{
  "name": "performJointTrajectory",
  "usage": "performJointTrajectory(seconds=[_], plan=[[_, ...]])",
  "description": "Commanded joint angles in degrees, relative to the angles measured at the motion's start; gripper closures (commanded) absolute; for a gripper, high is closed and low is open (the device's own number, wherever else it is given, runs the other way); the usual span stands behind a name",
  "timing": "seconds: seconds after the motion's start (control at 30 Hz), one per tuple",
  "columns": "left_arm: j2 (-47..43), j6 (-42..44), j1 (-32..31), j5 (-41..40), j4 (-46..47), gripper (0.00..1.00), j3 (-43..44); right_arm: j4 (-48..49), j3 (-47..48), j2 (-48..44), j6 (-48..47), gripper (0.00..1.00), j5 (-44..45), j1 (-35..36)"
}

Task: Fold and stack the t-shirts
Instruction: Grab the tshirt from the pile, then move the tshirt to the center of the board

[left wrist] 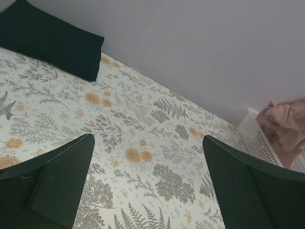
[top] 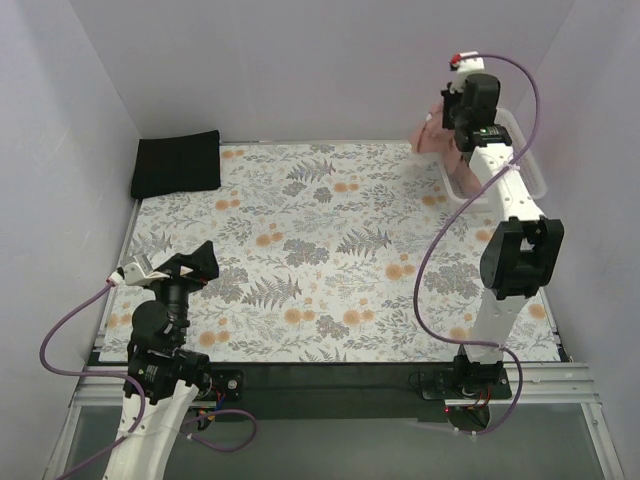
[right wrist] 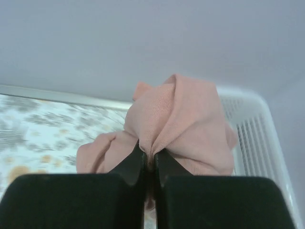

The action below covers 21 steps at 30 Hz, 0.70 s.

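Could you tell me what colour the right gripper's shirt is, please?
The shirt is dusty pink, best seen in the right wrist view.

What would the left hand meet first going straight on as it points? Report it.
Probably the far wall, beyond the table; the open left hand points roughly level toward it, nothing between. Depth is unclear.

At left, crouched low beside the base, with the left gripper [top: 200, 262] tilted up off the surface, fingers [left wrist: 57, 181] spread wide, gripping nothing. At right, stretched far forward, forearm rising steeply, with the right gripper [top: 447, 118] held high, fingers [right wrist: 131, 164] pinched together on a fold of tee [right wrist: 186, 124].
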Motion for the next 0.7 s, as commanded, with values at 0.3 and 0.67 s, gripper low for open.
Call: performJointTrajectory(seconds=[0.3,0.67], plan=[[-2.5,0.1,-0.9,-0.1,-2.1,0.03,1.6,13.4,0.6,-22.9,-9.7,0.96,-15.1,24.9],[-0.6,-0.1,-0.9,1.7,-2.5,0.03,1.7,14.2,-31.4,-28.2,1.2,0.23,-17.8,25.1]])
